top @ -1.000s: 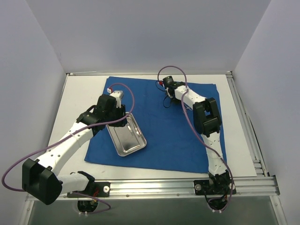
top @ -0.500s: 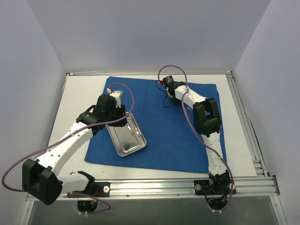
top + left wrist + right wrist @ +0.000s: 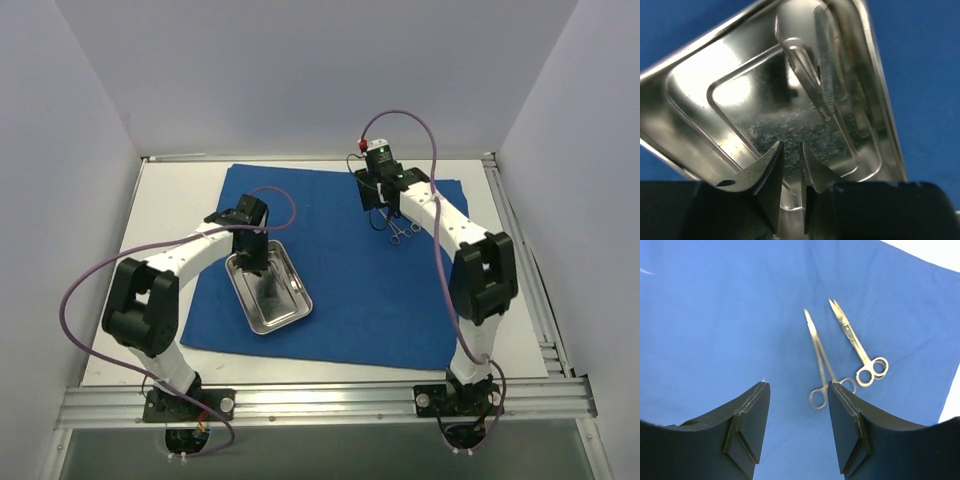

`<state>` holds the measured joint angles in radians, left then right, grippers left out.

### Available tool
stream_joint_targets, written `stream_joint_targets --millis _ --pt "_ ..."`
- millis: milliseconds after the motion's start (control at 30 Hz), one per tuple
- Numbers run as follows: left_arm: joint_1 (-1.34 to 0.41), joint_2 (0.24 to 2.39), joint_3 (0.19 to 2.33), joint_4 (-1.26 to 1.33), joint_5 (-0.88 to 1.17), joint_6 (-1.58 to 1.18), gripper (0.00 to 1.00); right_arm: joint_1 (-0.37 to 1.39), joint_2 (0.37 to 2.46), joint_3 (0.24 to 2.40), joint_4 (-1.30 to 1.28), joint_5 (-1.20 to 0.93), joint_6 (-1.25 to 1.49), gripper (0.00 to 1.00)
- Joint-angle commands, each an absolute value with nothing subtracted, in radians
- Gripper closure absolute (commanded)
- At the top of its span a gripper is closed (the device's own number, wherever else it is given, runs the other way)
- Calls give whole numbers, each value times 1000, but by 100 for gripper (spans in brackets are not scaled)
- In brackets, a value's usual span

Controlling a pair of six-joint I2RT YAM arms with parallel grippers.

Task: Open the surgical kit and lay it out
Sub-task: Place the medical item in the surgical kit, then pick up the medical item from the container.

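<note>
Left end effector (image 3: 790,147): I see it narrowly parted, gripping nothing, above tray (image 3: 690,90).
Right end effector (image 3: 796,390): released, above cloth (image 3: 715,315).
Scissors (image 3: 852,337): two pairs on cloth.

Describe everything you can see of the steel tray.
The steel tray is a shiny, rectangular, shallow pan with rounded corners, a raised rim and a scuffed, mirror-like floor. It lies right side up on the left half of the blue cloth, angled to its edges. A slender metal instrument lies inside along one long side. The left end effector hangs over its far end; contact cannot be judged.
</note>
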<state>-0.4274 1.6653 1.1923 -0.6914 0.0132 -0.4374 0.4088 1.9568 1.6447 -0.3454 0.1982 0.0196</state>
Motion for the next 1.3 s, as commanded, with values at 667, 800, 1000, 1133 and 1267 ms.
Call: stream_joint_targets --millis 667,800,1000,1133,1267 --pt "-446 1897 1370 -733 -80 -644 49 479 1460 1273 -224 28 127 49" --pt "-448 1933 1393 -733 -100 -652 49 468 1439 1250 -215 14 120 49" --pt "-448 1965 1388 -753 -141 -666 54 463 1419 1233 -201 11 115 49" --pt "-448 1947 1350 -744 -153 -669 65 463 1414 1233 -201 -18 112 49" --pt "-445 1944 1336 -732 -156 -663 86 463 1414 1229 -193 -25 114 49"
